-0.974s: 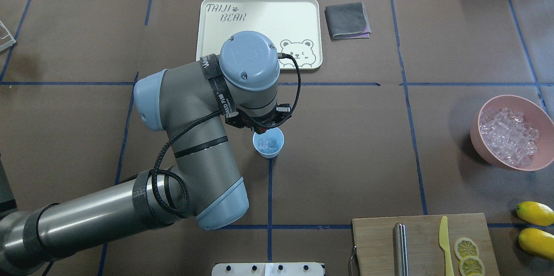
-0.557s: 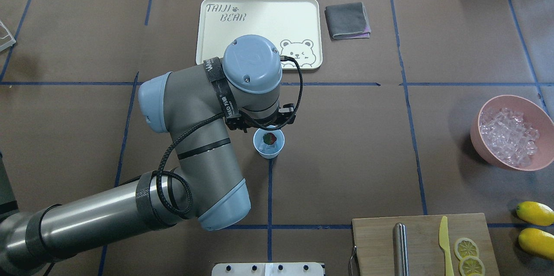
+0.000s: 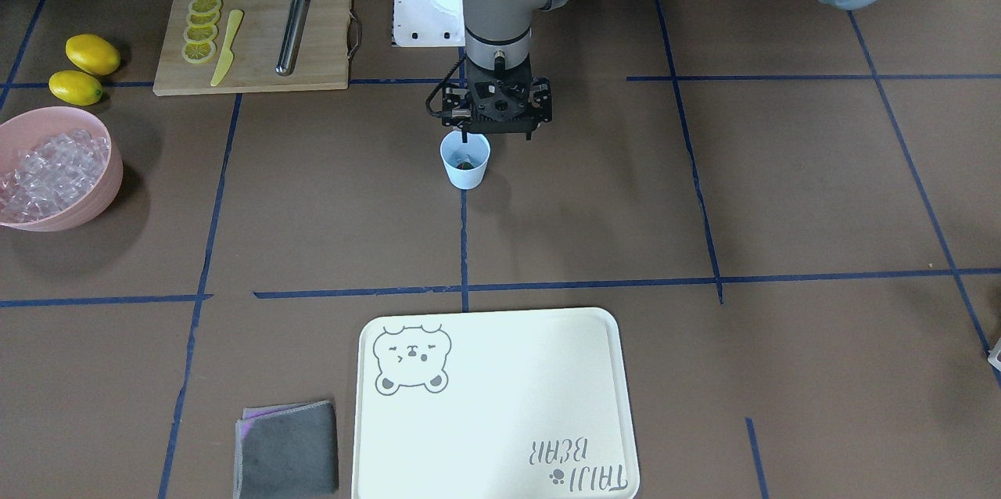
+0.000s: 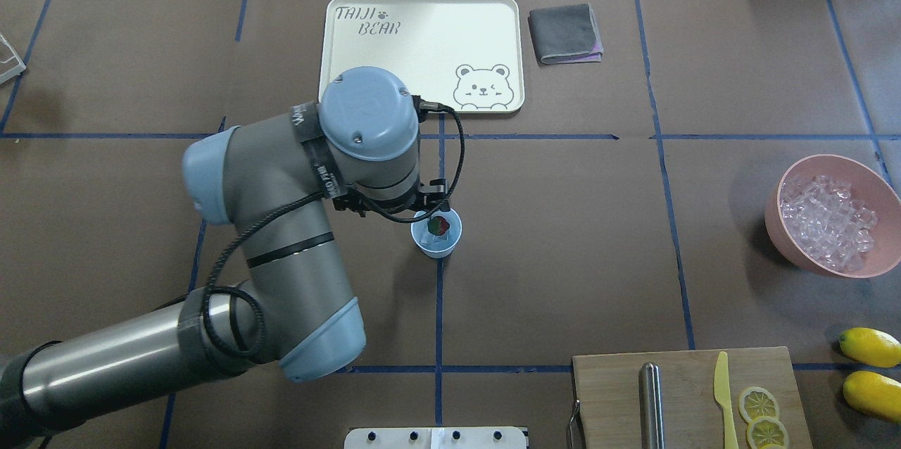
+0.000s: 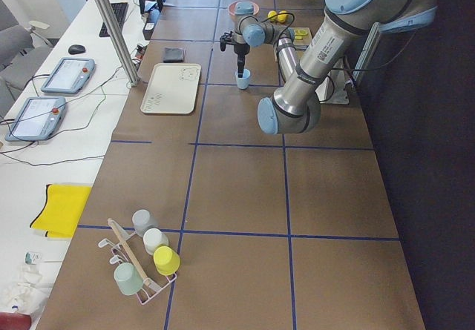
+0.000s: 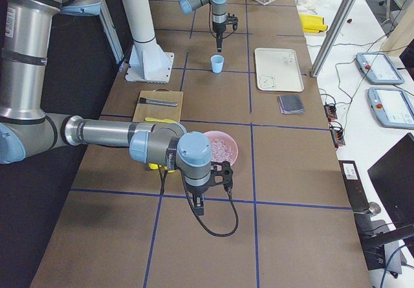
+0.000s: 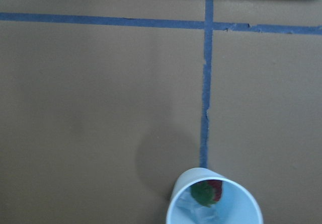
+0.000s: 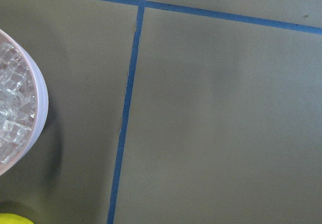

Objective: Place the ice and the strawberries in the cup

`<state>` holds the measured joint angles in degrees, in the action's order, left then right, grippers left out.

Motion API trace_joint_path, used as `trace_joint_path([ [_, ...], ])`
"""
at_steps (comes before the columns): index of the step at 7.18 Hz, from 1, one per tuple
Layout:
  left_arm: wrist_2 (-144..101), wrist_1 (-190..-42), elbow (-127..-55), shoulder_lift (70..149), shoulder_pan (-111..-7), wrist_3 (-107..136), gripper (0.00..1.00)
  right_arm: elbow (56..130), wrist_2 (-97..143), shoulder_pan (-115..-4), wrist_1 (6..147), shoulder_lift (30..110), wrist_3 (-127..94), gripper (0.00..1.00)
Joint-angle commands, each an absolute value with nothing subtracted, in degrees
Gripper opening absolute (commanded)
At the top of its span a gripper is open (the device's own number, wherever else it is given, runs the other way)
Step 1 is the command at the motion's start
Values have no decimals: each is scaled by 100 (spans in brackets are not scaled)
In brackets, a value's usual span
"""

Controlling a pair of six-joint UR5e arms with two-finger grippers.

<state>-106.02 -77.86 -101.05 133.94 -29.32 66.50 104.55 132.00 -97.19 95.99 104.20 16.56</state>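
Cup [image 3: 466, 170] — ice [image 7: 204, 215], strawberry [image 4: 438, 225]; bowl [image 3: 90, 202] — ice cubes [image 4: 827, 220]. Left claw [image 3: 498, 138] spread, empty; right claw [image 6: 197, 209] empty, spread or shut: cannot tell.

Both arms are built from grey cylindrical links joined by rounded housings capped in pale blue. On the left arm [image 4: 295, 224], a polished silver tube [image 4: 105, 364] forms the lower link, and small dark screws are set into the round pale-blue cap [image 4: 366, 111]. A black strap with white lettering [image 4: 314, 150] is wrapped round the wrist, and a black braided cable [image 4: 462, 153] is run along the links. The left gripper [image 6: 220, 42] and right gripper [image 6: 198, 207] are made of black, angular parts with thin fingers. A black cable loop [image 6: 217, 234] is carried by the right arm [image 6: 110, 134].
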Motion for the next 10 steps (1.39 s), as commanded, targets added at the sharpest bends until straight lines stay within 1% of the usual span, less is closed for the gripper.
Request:
trace_joint_path([
  [1,-10809,-7770,-11341,12205,-3302,5691,100,10459,13219,-9721,9589,10415,1661,100],
  [2,-11132,-7778,-11703,11790,-3574,5165,100,10468,13219,-9721,9589,10415,1661,100],
  [3,-11353,-7778,-11785,11569,-3829,4681,100,10468,13219,-9712,9589,10415,1661,100],
  [4,-11651,-7804,-11804,11262,-4224,4023,100,10459,13219,-9703,9589,10406,1661,100],
  [6,-12599,-7831,-11795,10358,-5487,2355,100,10459,13219,-9694,9589,10397,1661,100],
  [8,-13024,-7831,-11743,9531,-6630,745,100,10459,13219,-9677,9589,10389,1661,100],
  [10,-13034,-7849,-11638,8994,-7440,215,100,10459,13219,-9642,9589,10345,1652,100],
])
